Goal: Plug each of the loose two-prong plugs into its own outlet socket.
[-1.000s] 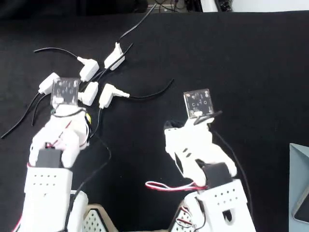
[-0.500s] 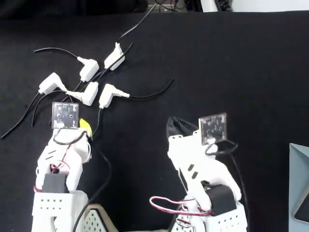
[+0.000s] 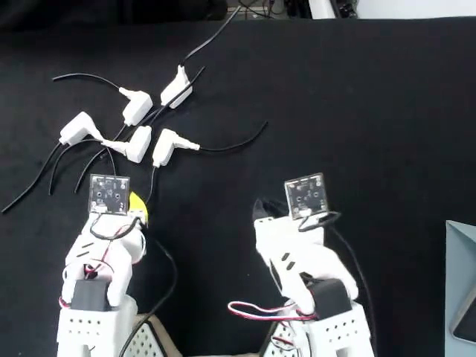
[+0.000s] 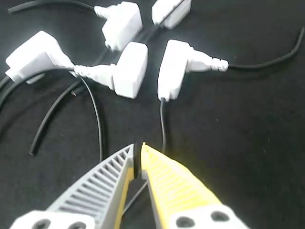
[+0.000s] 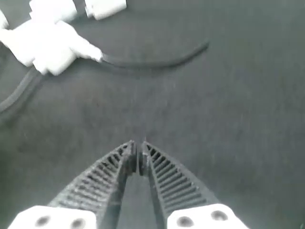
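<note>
Five white cable ends [image 3: 136,143] lie clustered at the far left of the black table [image 3: 372,111] in the high view, well ahead of both arms. They are plugs and sockets, though I cannot sort one from the other. The left gripper [image 3: 138,204], which hung over that cluster a second ago, is now drawn back near its base. The right gripper [image 3: 262,210] pulled back too, then edged sideways. Neither carries anything, so no mating step looks under way and a fresh approach is needed. A grey object [image 3: 461,275] sits at the right edge, well apart.

In the left wrist view the grey and yellow fingers are pressed together on nothing, aimed toward the nearest plug [image 4: 174,67]. Black leads [image 4: 97,119] cross the cloth between claw and plug — a snag risk, I judge.

In the right wrist view the claw is likewise clenched and empty over bare cloth, with the same plug [image 5: 50,45] and its curving lead farther off.
</note>
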